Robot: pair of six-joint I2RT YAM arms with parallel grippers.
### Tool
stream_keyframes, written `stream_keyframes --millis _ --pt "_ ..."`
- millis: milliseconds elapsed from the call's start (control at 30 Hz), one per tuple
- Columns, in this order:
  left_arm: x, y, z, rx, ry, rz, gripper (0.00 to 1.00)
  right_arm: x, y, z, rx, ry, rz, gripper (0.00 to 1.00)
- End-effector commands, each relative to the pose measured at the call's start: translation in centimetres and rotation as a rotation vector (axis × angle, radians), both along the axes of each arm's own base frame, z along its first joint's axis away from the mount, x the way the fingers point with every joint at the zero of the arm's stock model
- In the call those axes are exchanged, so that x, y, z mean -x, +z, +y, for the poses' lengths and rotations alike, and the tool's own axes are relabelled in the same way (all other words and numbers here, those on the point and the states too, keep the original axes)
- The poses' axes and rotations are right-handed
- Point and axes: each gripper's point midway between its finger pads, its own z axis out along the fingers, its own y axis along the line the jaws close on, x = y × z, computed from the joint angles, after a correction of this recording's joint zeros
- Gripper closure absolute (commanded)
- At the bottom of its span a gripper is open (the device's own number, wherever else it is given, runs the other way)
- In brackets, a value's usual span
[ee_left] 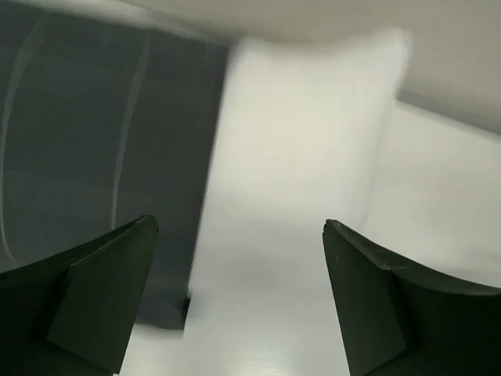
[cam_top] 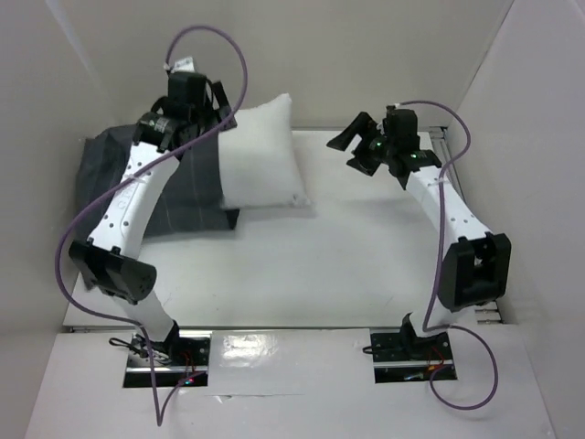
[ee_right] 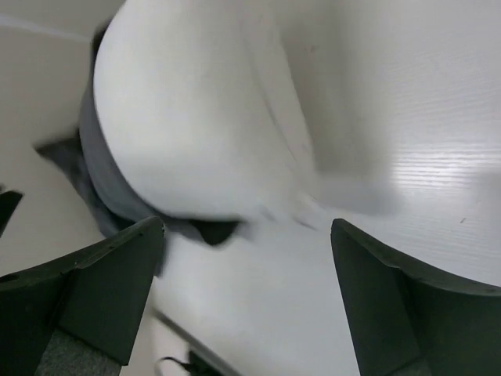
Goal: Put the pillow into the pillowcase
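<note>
The pillow (cam_top: pixel 260 155) lay left-to-right, left end in the pillowcase (cam_top: pixel 187 197), with the open left gripper (cam_top: pixel 224 110) over the case mouth and the open right gripper (cam_top: pixel 353 151) beyond its free end.

I see my left hand (ee_left: pixel 239 225) spread wide above the white pillow (ee_left: pixel 301 149). The dark grey pillowcase (ee_left: pixel 94 133) meets the pillow's left edge; everything is slightly blurred.

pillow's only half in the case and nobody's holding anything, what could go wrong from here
1. Both the left gripper and right gripper are open and holding nothing, so the pillowcase mouth may slip off the pillow.
2. A push on the pillow's bare end may shove both along the table instead of deeper in, since nothing pins the pillowcase.
</note>
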Motion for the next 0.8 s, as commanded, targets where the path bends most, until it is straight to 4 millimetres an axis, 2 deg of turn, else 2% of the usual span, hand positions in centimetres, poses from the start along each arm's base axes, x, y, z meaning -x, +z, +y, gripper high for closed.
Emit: stream_keyframes --millis 0,33,67,100,167,200,300,367,400,433,500,533,567,633,667,700,733,767 --pt "4.4 1.0 0.2 -0.024 -0.107 -0.078 0.00 1.5 5.6 -1.0 0.298 0.000 -0.272 0.05" --pt "4.6 0.7 0.4 -0.022 -0.119 -0.091 0.00 1.8 4.0 -1.3 0.329 0.007 -0.264 0.05" --pt "4.7 0.6 0.1 -0.009 -0.137 -0.110 0.00 1.9 3.3 -0.8 0.343 0.036 -0.272 0.05" --pt "5.1 -1.1 0.1 -0.024 -0.154 -0.074 0.00 2.1 2.7 -0.7 0.358 0.059 -0.271 0.05" --pt "5.8 -1.3 0.1 -0.031 -0.168 -0.072 0.00 1.2 0.5 -0.6 0.393 0.083 -0.248 0.04" --pt "5.9 -2.5 0.0 -0.033 -0.179 -0.046 0.02 1.1 -1.0 0.2 0.398 0.124 -0.224 0.04" --pt "6.9 -2.2 -0.2 -0.019 -0.182 -0.047 0.00 0.7 -2.4 1.3 0.405 0.180 -0.205 0.00" --pt "7.2 -3.0 0.1 -0.023 -0.149 -0.026 0.00 0.1 -3.3 2.7 0.398 0.210 -0.209 0.00" --pt "7.4 -2.7 0.2 -0.021 -0.148 -0.034 0.00 -0.1 -3.5 3.0 0.392 0.222 -0.205 0.00" --pt "7.5 -3.3 0.2 -0.032 -0.141 -0.023 0.00 -0.8 -4.5 3.4 0.387 0.230 -0.203 0.00" --pt "7.4 -3.9 0.7 -0.038 -0.107 -0.011 0.00 -1.7 -4.3 4.4 0.351 0.252 -0.218 0.00" --pt "7.4 -4.5 0.9 -0.048 -0.097 0.002 0.06 -2.5 -5.7 4.9 0.338 0.260 -0.197 0.00" --pt "7.4 -5.0 0.9 -0.051 -0.097 0.012 0.10 -3.3 -5.3 5.4 0.319 0.267 -0.204 0.00" --pt "7.3 -4.9 1.3 -0.052 -0.072 0.010 0.19 -4.0 -5.6 7.2 0.268 0.308 -0.203 0.00" --pt "7.3 -4.9 1.3 -0.052 -0.072 0.010 0.19 -5.2 -6.4 8.0 0.246 0.325 -0.205 0.00" --pt "7.3 -4.9 1.5 -0.056 -0.062 0.009 0.18 -5.5 -6.7 8.8 0.214 0.352 -0.206 0.00" --pt "7.3 -5.3 1.4 -0.051 -0.058 0.017 0.15 -6.0 -7.1 9.3 0.194 0.363 -0.209 0.00" --pt "7.3 -5.3 1.4 -0.051 -0.058 0.017 0.09 -7.0 -7.9 10.7 0.157 0.385 -0.224 0.00"
